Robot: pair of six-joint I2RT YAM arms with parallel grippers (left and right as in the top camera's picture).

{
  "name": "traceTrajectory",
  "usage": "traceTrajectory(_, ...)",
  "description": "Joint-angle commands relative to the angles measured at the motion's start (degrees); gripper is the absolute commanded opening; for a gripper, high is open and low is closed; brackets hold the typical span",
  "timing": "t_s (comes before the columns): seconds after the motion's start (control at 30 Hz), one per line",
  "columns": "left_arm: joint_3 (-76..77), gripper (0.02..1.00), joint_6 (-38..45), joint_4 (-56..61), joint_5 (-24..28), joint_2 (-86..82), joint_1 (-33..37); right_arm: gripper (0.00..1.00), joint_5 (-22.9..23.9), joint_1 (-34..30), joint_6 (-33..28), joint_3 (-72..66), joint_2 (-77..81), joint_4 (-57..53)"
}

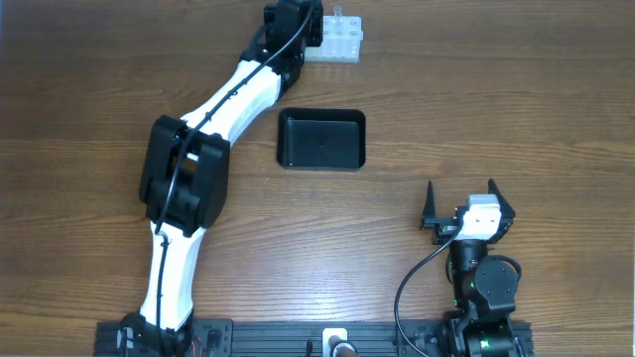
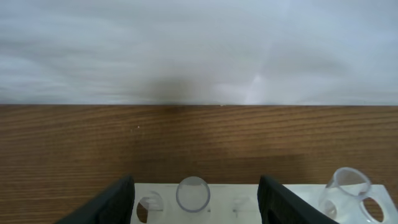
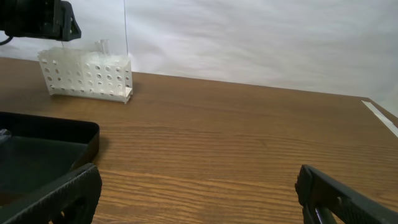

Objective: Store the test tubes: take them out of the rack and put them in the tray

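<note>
The white rack [image 1: 342, 42] stands at the far edge of the table [image 1: 516, 89]. The left gripper [image 2: 196, 186] hangs right over it, fingers spread wide, with one test tube [image 2: 193, 194] standing between them, seemingly untouched. From above, the left arm [image 1: 238, 94] hides that end of the rack; its wrist view also shows a second tube [image 2: 347, 185] off to one side. The black tray [image 1: 322, 141] lies mid-table, near the rack. The right gripper [image 1: 461, 193] sits towards the near right corner, jaws wide, holding nothing.
</note>
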Motion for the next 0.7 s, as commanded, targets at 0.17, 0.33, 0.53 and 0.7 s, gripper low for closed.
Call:
traceTrajectory(0.17, 1.6, 0.606, 2.16, 2.64, 0.66, 2.05, 0.09, 0.991, -0.24, -0.04, 0.26, -0.35, -0.52, -0.2)
traceTrajectory(0.33, 1.62, 0.577, 2.12, 4.09, 0.7, 2.84, 0.09, 0.991, -0.24, -0.04, 0.26, -0.35, -0.52, -0.2)
traceTrajectory(0.53, 2.69, 0.527, 2.14, 4.46, 0.68, 4.48, 0.09, 0.991, -0.24, -0.04, 0.26, -0.35, -0.52, -0.2)
traceTrajectory(0.7, 4.87, 0.483, 2.12, 4.44, 0.72, 6.23, 0.09, 0.991, -0.24, -0.04, 0.26, -0.35, -0.52, -0.17)
